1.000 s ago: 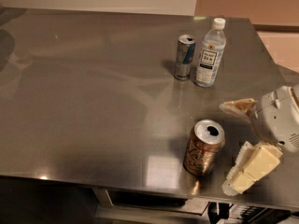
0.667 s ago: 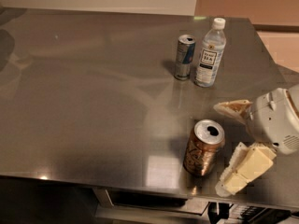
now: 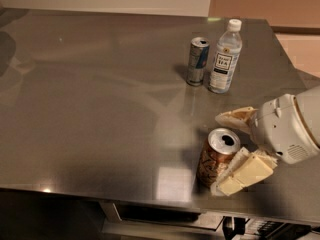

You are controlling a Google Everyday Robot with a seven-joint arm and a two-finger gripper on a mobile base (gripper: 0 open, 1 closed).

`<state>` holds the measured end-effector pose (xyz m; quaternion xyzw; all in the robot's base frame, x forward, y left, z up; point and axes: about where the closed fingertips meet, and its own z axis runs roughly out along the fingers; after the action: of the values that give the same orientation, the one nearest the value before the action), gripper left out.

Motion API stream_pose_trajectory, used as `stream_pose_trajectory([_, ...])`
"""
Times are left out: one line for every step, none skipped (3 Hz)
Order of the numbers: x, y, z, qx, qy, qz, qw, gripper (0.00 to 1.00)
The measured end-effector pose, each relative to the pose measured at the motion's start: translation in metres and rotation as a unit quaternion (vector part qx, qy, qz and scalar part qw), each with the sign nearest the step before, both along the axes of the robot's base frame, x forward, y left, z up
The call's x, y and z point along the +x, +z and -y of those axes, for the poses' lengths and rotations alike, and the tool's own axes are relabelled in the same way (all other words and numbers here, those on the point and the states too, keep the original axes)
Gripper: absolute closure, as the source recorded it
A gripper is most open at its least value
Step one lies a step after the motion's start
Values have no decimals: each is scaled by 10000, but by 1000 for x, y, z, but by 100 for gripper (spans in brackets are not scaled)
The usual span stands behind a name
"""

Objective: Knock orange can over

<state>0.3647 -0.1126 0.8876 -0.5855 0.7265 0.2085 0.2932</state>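
Observation:
The orange can (image 3: 216, 155) stands upright near the front edge of the steel table (image 3: 100, 109), right of centre. It is copper-orange with pale markings and a silver top. My gripper (image 3: 226, 151) comes in from the right, white with cream fingers. It is open, with one finger (image 3: 236, 117) just behind the can's top and the other finger (image 3: 245, 173) against the can's front right side. The can sits partly between the fingers.
A slim blue and silver can (image 3: 197, 61) and a clear white-capped bottle (image 3: 225, 56) stand side by side at the back right. The table's front edge runs just below the orange can. The right edge lies behind my arm (image 3: 292, 126).
My gripper has moved left toward the orange can, and the lower finger now touches its side. The can still stands upright in the same place.

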Motion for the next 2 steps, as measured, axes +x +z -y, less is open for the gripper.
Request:
stream_pose_trajectory([8,0,0,-63,-93,50,9999,41])
stream_pose_trajectory([18,8,5,-90,-227,-10,9997,64])
